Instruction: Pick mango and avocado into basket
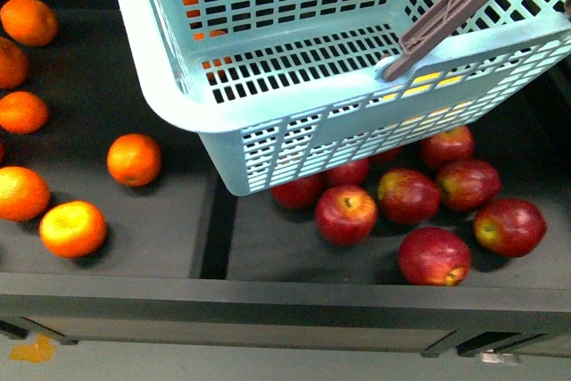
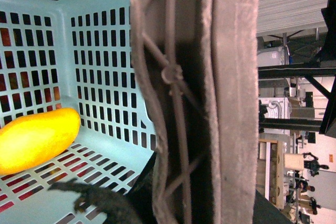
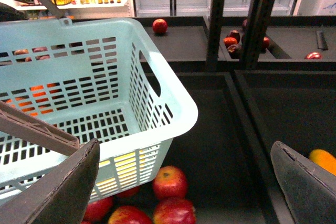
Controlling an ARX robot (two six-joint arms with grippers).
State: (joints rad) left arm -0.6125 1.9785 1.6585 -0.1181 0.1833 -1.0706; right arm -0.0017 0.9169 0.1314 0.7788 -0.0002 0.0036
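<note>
Front view: basket (image 1: 169,100) hangs tilted above the apples (image 1: 346,214) on the right, oranges (image 1: 134,159) to the left. It's lifted off the shelf, prob. so fruit can be dropped in close by. Brown handle (image 1: 464,2) rises at far right.

Left wrist view: handle (image 2: 231,98) fills the shot, so the left gripper carries the basket by it. Its fingers aren't clear, but with the basket lifted they're clamped on the handle. Mango (image 2: 37,140) lies on the basket floor, i.e. already in.

Right wrist view: right gripper (image 3: 184,145) is spread wide and empty beside the basket, free to fetch. Avocado not made out. A yellow-orange fruit (image 3: 323,160) sits near one finger (image 3: 304,187).
</note>
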